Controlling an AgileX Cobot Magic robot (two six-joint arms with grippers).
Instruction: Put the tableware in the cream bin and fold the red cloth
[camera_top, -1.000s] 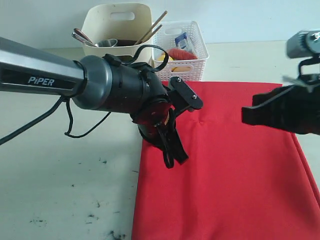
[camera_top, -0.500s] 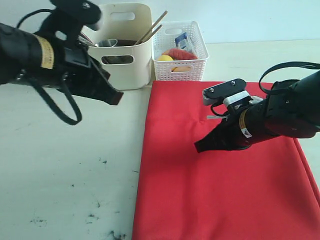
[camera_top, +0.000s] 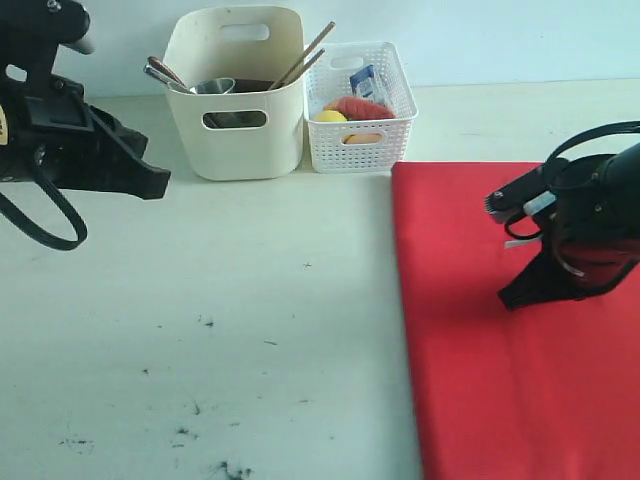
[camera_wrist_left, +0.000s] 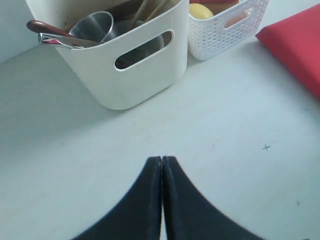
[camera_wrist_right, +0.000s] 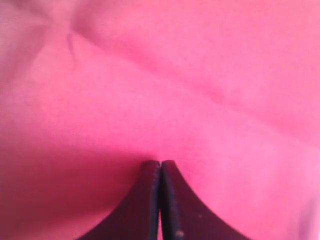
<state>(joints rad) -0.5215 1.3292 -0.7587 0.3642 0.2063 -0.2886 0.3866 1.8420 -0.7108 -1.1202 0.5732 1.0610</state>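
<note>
We see our left gripper (camera_wrist_left: 161, 160) pressed together, empty, near the cream bin (camera_wrist_left: 87, 70); our right gripper (camera_wrist_right: 160, 164) closed over the red cloth (camera_wrist_right: 210, 75), perhaps pinching it.

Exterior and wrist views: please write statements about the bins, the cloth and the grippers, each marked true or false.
The steel cup lies in the tall cream plastic bin. True.
The left gripper is open. False: it is shut and empty.
The large bright red fabric cloth touches the cream bin. False: bare table lies between them.
The right gripper is shut, over the red cloth. True.
The pair of wooden chopsticks lies on the table. False: they stand in the cream bin.
</note>
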